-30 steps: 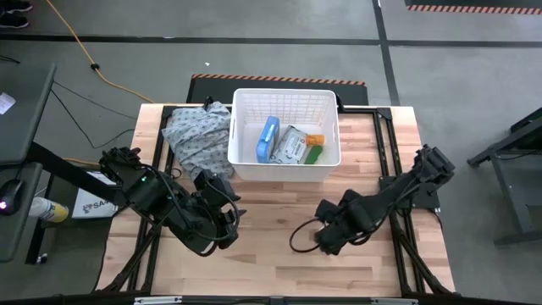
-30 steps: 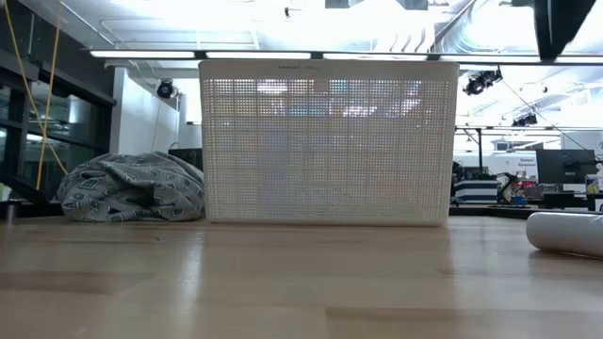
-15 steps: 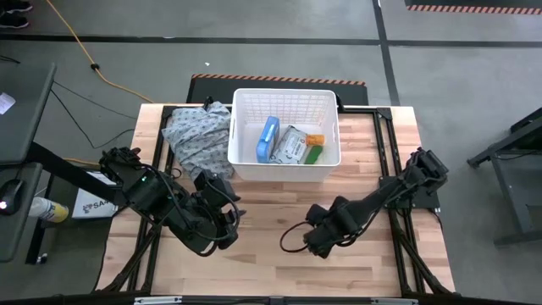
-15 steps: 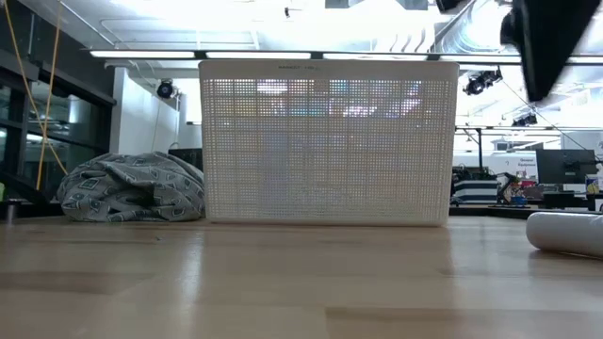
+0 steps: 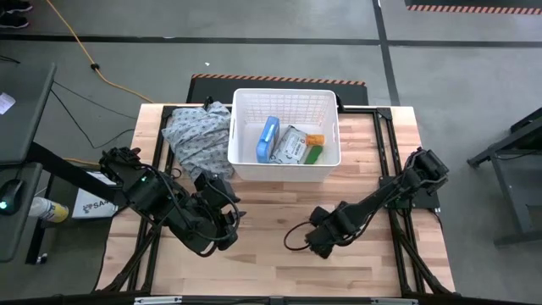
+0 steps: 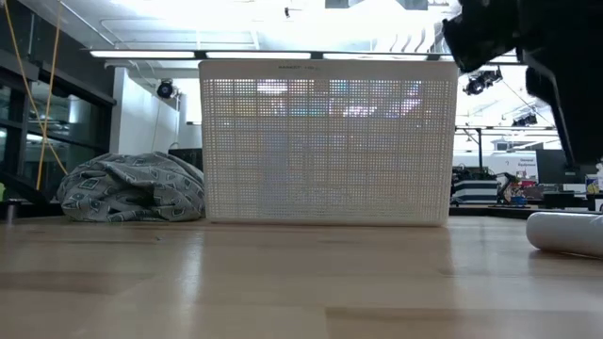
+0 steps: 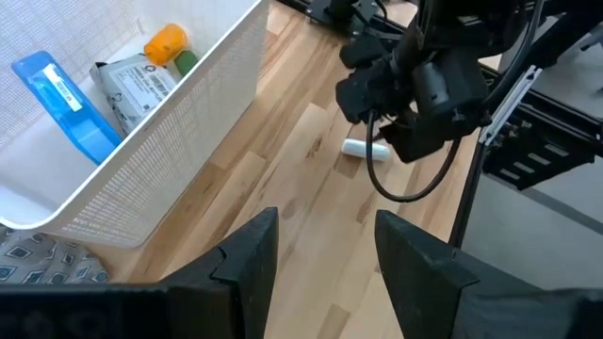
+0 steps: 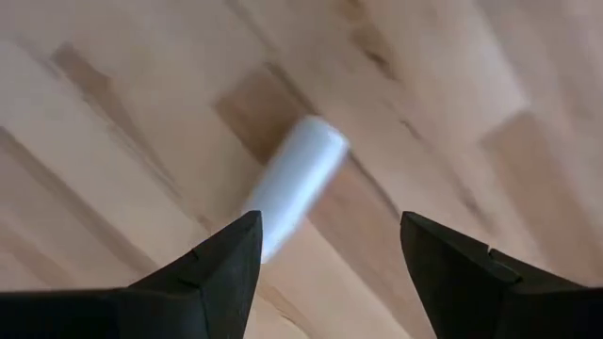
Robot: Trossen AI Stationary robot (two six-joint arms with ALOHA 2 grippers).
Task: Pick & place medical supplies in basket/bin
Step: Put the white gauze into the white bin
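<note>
- Right now the right gripper (image 8: 325,259) hangs over the bare wooden table (image 5: 271,267), its two fingers spread apart with nothing between them.
- Just ahead of that gripper, in line with the gap between its fingers, a white tube (image 8: 292,186) lies flat on the table, untouched; in the left wrist view the same tube (image 7: 365,149) shows just under the right arm.
- At table height the tube (image 6: 565,233) rests on the wood off to one side of the basket, well apart from it, with the right arm dark above it.
- Beyond the right gripper, toward the far edge of the table, stands the white basket (image 5: 284,102) with its gridded walls.
- Inside the basket lie a blue-white flat packet (image 5: 268,139), a grey-white soft pack (image 5: 290,146), a green bar (image 5: 314,154) and an orange-capped vial (image 5: 315,140), close together.
- The left gripper (image 7: 320,254) waits above the table on the near side of the basket, fingers parted and empty, with the basket wall ahead of it.
- A grey patterned cloth (image 5: 196,134) is bunched against the basket's side, beyond the left gripper.
</note>
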